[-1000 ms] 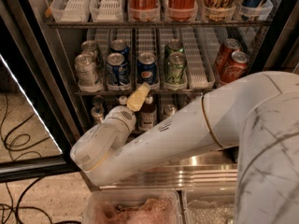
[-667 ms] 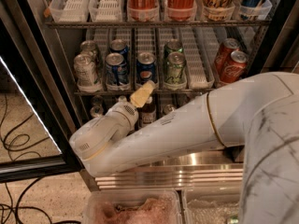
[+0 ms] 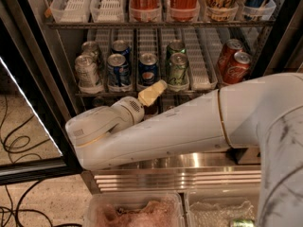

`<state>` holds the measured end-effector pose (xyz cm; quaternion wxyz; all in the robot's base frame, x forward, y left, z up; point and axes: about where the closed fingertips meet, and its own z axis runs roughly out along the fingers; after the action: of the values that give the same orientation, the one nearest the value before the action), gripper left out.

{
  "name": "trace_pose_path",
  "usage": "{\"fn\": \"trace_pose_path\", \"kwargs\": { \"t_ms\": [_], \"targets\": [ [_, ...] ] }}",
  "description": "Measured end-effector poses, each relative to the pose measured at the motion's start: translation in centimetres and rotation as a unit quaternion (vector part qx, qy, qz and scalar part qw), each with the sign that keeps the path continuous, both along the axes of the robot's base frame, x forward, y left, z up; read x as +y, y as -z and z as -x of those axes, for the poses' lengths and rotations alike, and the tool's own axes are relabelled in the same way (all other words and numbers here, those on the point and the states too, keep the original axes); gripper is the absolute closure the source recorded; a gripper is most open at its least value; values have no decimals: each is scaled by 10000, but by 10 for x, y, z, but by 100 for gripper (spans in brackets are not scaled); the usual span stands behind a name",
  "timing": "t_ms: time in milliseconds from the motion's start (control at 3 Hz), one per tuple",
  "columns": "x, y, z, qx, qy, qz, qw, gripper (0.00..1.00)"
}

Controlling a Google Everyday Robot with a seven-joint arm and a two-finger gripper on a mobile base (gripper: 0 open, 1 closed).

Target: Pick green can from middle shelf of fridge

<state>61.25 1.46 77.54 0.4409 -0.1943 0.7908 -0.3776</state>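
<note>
Two green cans stand one behind the other in a white lane tray on the middle shelf [image 3: 201, 63] of the fridge [image 3: 45, 74]; the front green can [image 3: 178, 70] is at the shelf's front edge, the second [image 3: 174, 48] behind it. My gripper [image 3: 152, 93], cream-coloured at the end of the white arm, sits just below the shelf's front edge. It is left of and below the front green can and under a blue Pepsi can [image 3: 148, 69], not touching the green can.
More blue Pepsi cans [image 3: 118, 70] and silver cans [image 3: 87, 73] stand to the left, red cola cans [image 3: 236, 66] to the right. The upper shelf [image 3: 142, 24] holds drinks. The open glass door frame [image 3: 28, 122] is at left, with cables [image 3: 14, 145] on the floor. Clear bins [image 3: 135, 212] are below.
The gripper and wrist have moved up and to the right, closer to the middle shelf's front edge and the green can. The cans have not moved.
</note>
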Motion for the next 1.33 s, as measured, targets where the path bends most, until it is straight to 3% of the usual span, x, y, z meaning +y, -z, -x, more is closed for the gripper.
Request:
{"fn": "trace_pose_path", "kwargs": {
  "t_ms": [333,667,1000,1333],
  "targets": [
    [0,1,-1,40,-45,35,10000,0],
    [-6,-1,1,123,-18,-354,9993,0],
    [-33,0,18,302,65,-826,9961,0],
    [-72,3,39,366,573,-1147,9911,0]
  ]
}}
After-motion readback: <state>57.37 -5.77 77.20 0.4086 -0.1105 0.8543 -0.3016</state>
